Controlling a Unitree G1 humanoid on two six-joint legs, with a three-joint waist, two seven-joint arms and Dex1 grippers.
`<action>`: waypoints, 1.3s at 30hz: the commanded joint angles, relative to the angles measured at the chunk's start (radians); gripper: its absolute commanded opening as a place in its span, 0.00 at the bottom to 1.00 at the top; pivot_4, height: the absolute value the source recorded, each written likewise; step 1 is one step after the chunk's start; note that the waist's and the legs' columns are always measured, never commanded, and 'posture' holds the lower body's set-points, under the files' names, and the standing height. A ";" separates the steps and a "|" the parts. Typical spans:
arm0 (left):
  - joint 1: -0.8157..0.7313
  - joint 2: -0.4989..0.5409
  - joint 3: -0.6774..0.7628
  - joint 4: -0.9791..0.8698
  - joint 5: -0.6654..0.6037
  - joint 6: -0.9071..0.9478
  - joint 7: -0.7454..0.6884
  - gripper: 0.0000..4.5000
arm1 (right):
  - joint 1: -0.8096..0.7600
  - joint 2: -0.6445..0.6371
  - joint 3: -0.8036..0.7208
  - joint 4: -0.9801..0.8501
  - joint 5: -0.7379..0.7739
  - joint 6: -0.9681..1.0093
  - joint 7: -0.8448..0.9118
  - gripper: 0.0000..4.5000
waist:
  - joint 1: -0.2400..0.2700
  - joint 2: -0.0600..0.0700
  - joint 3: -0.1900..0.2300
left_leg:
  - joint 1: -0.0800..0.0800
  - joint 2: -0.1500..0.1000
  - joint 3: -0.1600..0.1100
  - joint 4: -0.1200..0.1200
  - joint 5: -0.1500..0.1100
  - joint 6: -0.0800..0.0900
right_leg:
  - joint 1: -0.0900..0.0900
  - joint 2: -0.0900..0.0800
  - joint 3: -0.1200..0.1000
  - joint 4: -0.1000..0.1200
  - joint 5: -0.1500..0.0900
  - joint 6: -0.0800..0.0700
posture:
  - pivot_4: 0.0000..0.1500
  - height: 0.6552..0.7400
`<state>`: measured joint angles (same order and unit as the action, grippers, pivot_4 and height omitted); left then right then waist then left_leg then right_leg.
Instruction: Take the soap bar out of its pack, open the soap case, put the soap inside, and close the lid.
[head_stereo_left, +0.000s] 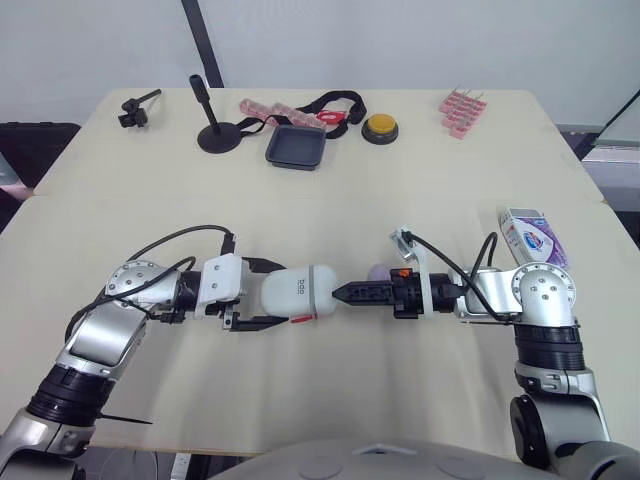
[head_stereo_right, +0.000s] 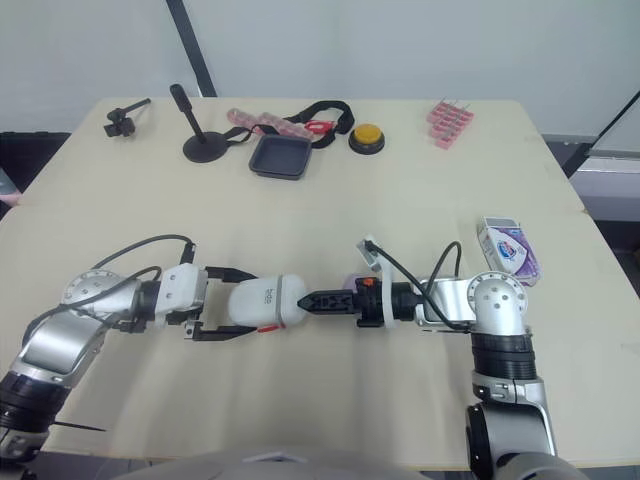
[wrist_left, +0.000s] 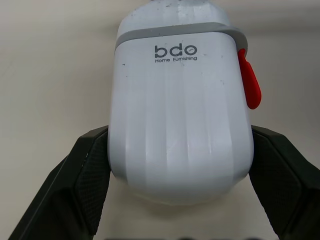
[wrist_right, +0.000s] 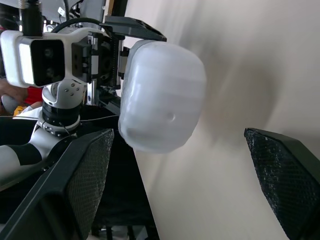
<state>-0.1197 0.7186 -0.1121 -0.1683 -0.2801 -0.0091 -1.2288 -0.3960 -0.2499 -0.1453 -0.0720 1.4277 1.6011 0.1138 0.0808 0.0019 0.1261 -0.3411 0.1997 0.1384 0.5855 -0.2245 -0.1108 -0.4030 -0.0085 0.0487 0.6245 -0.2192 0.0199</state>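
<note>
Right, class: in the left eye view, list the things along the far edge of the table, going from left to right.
small black clamp → black stand → dark square tray → yellow button → pink bundle. The strap and pink strip behind the tray overlap it, so they are left out.

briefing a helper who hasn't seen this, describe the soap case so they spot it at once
On the beige table, look at the near half, just left of centre. The white rounded plastic soap case is held in the left gripper; its grey band, red tab and "bdo" lettering set it apart from the purple-and-white box at the right edge.
</note>
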 joint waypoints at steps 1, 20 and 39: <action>-0.004 -0.007 -0.007 -0.031 -0.009 -0.005 0.008 0.77 | -0.018 0.013 0.002 0.010 0.035 -0.027 -0.021 1.00 | 0.000 0.000 0.000 | 0.000 0.000 0.000 0.000 0.000 0.000 | 0.000 0.000 0.000 0.000 0.000 0.000 | 1.00 1.00; -0.035 -0.028 -0.044 -0.020 0.005 -0.012 0.017 0.77 | -0.041 0.017 0.084 0.055 0.028 -0.008 0.006 0.48 | 0.000 0.000 0.000 | 0.000 0.000 0.000 0.000 0.001 0.001 | 0.000 0.000 0.000 0.001 0.000 0.000 | 1.00 1.00; -0.028 -0.019 -0.011 0.005 0.011 -0.052 0.031 0.77 | -0.072 -0.098 0.009 0.098 0.032 -0.038 0.041 0.48 | 0.002 0.000 0.000 | 0.000 0.000 0.000 0.001 0.002 0.002 | 0.000 0.000 0.000 0.002 0.000 0.000 | 1.00 1.00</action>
<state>-0.1433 0.6838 -0.1648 -0.1584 -0.2442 -0.0431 -1.2015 -0.4670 -0.3271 -0.0949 0.0484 1.4443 1.5656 0.1537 0.0832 0.0015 0.1259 -0.3413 0.1994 0.1383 0.5864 -0.2220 -0.1084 -0.4029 -0.0086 0.0486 0.6264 -0.2192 0.0199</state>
